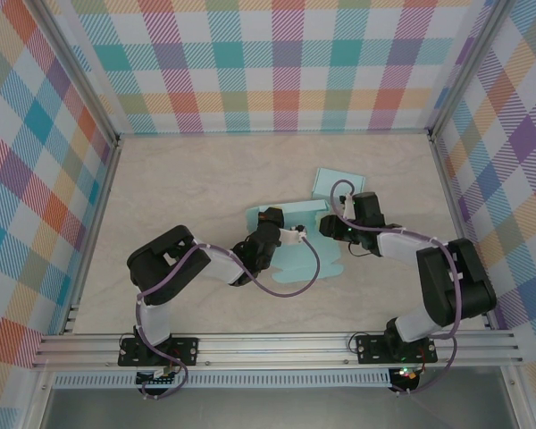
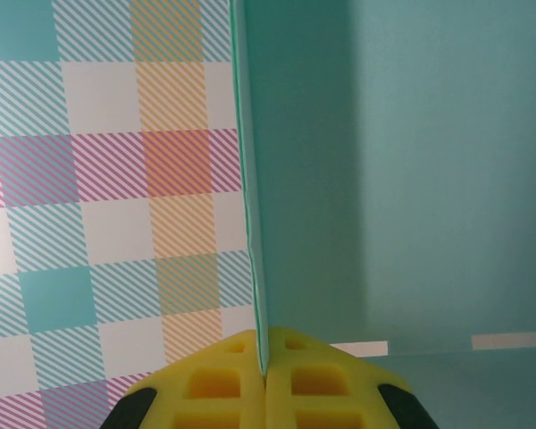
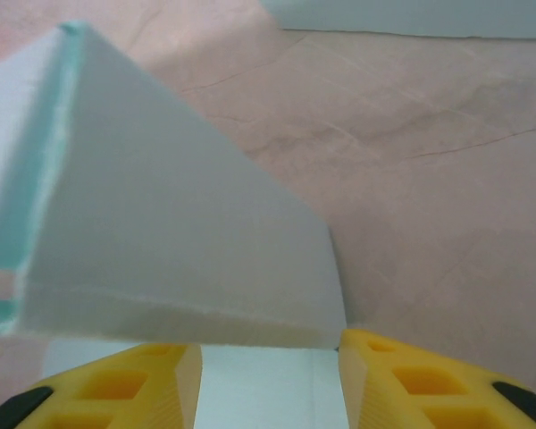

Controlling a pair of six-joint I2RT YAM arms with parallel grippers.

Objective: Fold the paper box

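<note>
Roughly mid-table (image 1: 205,179), slightly right of centre, the teal paper box (image 1: 330,261) lies partly flat, with both arms reaching in over it. Left gripper (image 1: 295,235) sits at its left part. From the left wrist, its yellow fingers (image 2: 219,389) are pressed together, pinching the thin edge of an upright teal panel (image 2: 411,179), with the plaid wall (image 2: 98,179) beyond. Right gripper (image 1: 329,228) is at the box's upper right. Its fingers (image 3: 125,384) stand spread, a raised pale flap (image 3: 179,250) lying between them over the tabletop.
</note>
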